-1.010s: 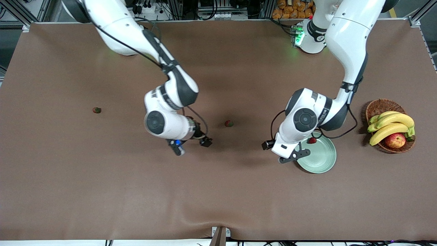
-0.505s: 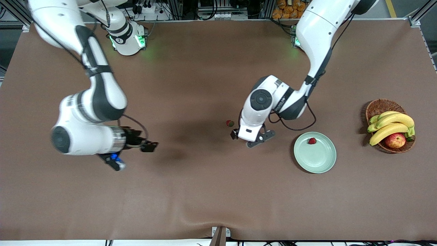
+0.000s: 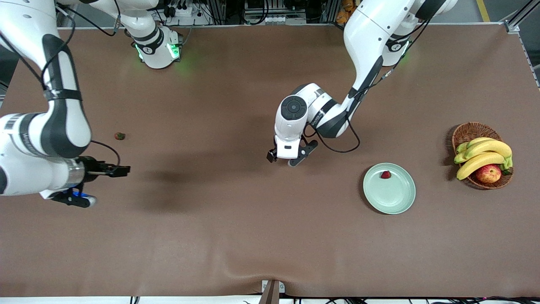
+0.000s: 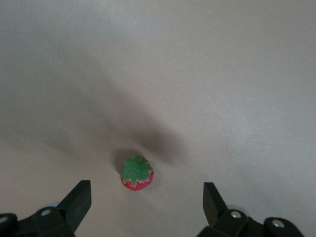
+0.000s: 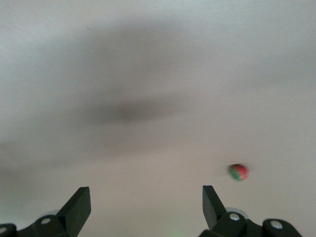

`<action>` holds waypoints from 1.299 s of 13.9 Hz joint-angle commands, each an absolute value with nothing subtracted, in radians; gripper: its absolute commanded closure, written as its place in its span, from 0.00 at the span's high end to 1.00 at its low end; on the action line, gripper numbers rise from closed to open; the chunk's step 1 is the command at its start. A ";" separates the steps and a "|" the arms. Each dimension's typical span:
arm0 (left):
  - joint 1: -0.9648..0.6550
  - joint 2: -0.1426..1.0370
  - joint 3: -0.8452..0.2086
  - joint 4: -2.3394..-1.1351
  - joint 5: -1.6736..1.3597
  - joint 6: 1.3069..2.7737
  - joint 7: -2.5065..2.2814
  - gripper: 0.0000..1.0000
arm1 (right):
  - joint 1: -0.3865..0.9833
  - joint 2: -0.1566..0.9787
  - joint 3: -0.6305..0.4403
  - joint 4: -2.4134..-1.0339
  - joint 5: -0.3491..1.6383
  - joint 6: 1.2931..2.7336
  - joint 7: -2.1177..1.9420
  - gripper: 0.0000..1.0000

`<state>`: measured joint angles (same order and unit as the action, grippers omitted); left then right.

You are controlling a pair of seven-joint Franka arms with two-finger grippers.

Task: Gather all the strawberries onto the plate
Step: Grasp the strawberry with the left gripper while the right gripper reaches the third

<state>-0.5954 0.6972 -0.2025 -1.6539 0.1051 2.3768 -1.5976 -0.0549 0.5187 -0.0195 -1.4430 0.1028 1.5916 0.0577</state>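
One strawberry (image 3: 385, 174) lies in the pale green plate (image 3: 392, 198). A second strawberry (image 4: 137, 175), green cap up, sits on the table just ahead of my left gripper's (image 4: 146, 202) open fingers. In the front view the left gripper (image 3: 291, 159) hovers over mid-table and hides that berry. Toward the right arm's end of the table lies a third strawberry (image 3: 120, 136). My right gripper (image 3: 118, 171) is open and empty over bare table close to it. In the right wrist view that berry (image 5: 238, 171) shows off to one side of the right gripper (image 5: 145, 202).
A brown wicker basket (image 3: 464, 133) with bananas (image 3: 485, 154) and a red-yellow apple (image 3: 488, 173) stands at the left arm's end of the table, beside the plate. The table is covered in brown cloth.
My left gripper has left the plate and moved over the mid-table strawberry. The right arm has swung from mid-table toward its own end. Both grippers stayed open.
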 commanded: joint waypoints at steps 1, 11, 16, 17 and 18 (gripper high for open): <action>-0.606 0.721 -0.192 -1.652 0.133 2.393 -1.632 1.00 | -0.138 0.445 0.003 -1.554 0.023 1.612 -0.076 1.00; -0.607 0.749 -0.193 -1.649 0.215 2.393 -1.617 0.34 | -0.245 0.264 0.003 -2.175 -0.023 2.155 -0.302 1.00; -0.612 0.750 -0.193 -1.644 0.215 2.393 -1.612 0.00 | -0.294 0.262 0.003 -2.293 -0.023 2.278 -0.376 0.83; -0.609 0.744 -0.193 -1.644 0.215 2.391 -1.609 0.00 | -0.302 0.262 0.003 -2.296 -0.023 2.278 -0.382 0.79; -0.600 0.738 -0.193 -1.641 0.215 2.387 -1.611 0.00 | -0.314 0.264 0.003 -2.312 -0.023 2.278 -0.388 0.76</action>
